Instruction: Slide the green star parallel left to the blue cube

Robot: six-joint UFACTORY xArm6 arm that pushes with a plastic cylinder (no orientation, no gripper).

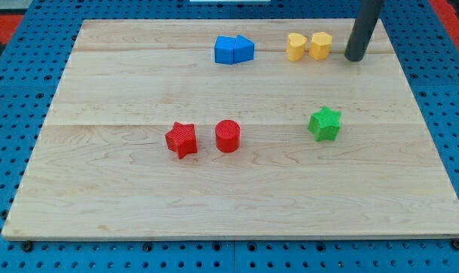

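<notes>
The green star (325,123) lies on the wooden board (123,197) right of centre. The blue cube (226,50) sits near the view's top, touching a blue wedge-like block (244,49) on its right. My tip (356,57) rests on the board at the top right, just right of the yellow blocks and well above and right of the green star, touching no block. The rod rises out of the view's top.
Two yellow blocks (295,46) (321,45) sit side by side near the top right, left of my tip. A red star (181,139) and a red cylinder (227,136) lie left of centre. A blue pegboard (457,136) surrounds the board.
</notes>
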